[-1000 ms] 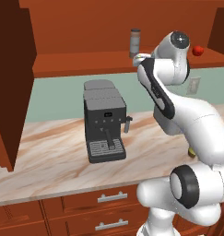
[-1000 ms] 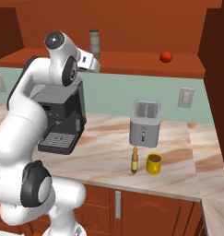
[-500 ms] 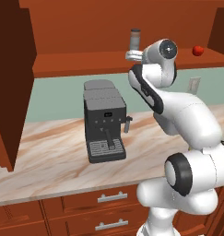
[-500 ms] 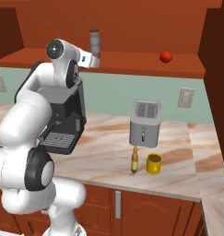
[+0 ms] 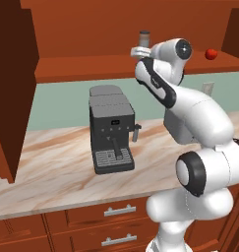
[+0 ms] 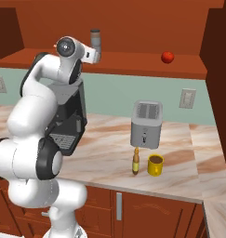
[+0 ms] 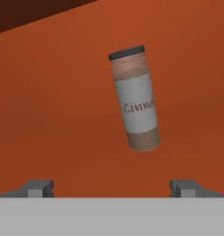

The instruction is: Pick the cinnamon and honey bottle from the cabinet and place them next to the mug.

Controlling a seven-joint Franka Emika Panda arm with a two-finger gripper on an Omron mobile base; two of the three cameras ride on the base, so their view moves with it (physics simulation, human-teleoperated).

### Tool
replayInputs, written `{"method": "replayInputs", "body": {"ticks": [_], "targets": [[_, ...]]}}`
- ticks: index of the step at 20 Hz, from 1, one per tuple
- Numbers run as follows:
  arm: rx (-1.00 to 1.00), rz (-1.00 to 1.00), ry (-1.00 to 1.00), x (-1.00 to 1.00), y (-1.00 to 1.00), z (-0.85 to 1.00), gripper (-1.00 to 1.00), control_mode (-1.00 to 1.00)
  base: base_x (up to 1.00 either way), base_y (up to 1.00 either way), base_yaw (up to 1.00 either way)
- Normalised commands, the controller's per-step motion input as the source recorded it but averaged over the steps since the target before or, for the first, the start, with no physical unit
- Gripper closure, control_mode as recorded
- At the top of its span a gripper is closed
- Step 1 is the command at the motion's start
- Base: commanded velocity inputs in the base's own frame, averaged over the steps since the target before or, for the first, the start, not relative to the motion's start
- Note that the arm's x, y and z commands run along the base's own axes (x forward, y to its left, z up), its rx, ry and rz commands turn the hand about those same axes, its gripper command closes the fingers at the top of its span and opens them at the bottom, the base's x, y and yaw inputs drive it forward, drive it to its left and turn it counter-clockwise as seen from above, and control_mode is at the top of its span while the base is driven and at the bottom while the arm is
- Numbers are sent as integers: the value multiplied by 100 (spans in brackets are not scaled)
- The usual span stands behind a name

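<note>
**Robot hand lines up on cinnamon shaker at cabinet shelf**

Much of the gripper [image 6: 96, 55] is masked by the arm's own wrist in both base views, and its finger tips [image 7: 39, 188] barely clear the bottom edge of the hand view. They stand wide apart, holding nothing and touching nothing. Straight ahead of them, between the two tips and still apart from them, stands the cinnamon [image 7: 134, 103] on the shelf of the cabinet [image 6: 133, 62]. It is a slim shaker with a dark cap, a pale label with partly legible lettering and brownish contents above and below it. Well below the hand and off to its right, the honey bottle [image 6: 136, 162] stands just beside the mug [image 6: 155, 165] on the counter [image 6: 179, 162], in front of a toaster [image 6: 145, 123].
</note>
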Motion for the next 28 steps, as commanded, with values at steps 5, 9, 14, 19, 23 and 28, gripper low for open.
{"method": "replayInputs", "body": {"ticks": [5, 9, 14, 19, 23, 28], "targets": [[-2, 11, 8, 0, 0, 45, -100, -100, 0, 0, 0], [-17, 0, 9, 1, 10, 2, -100, -100, 0, 0, 0], [-21, -5, 20, 4, 1, 0, -100, -100, 0, 0, 0], [-13, -9, 12, 13, 0, 0, -100, -100, 0, 0, 0], [-2, -10, 20, 16, 0, 0, -100, -100, 0, 0, 0], [1, -8, 0, 25, 0, -9, -100, -100, 0, 0, 0]]}}
